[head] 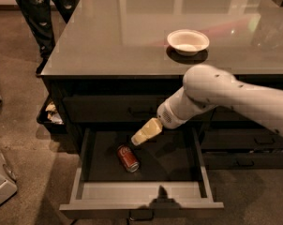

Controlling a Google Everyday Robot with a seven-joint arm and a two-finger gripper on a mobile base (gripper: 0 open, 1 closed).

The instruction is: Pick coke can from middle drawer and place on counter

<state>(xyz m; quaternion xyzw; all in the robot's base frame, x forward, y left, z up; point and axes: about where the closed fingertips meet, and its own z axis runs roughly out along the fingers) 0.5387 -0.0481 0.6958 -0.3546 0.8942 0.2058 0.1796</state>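
The coke can [128, 158] lies on its side on the dark floor of the open middle drawer [141, 190], left of the drawer's centre. My gripper [140, 136] hangs over the drawer on the white arm coming from the right. Its cream tip sits just above and to the right of the can, not touching it. The glossy grey counter [118, 36] spans the top of the dark cabinet.
A white bowl [188, 41] stands on the counter at the right. A person's legs [40, 13] stand at the counter's far left corner. A dark bin with litter [50, 116] sits on the floor left of the cabinet. A closed drawer [113, 109] is above the open one.
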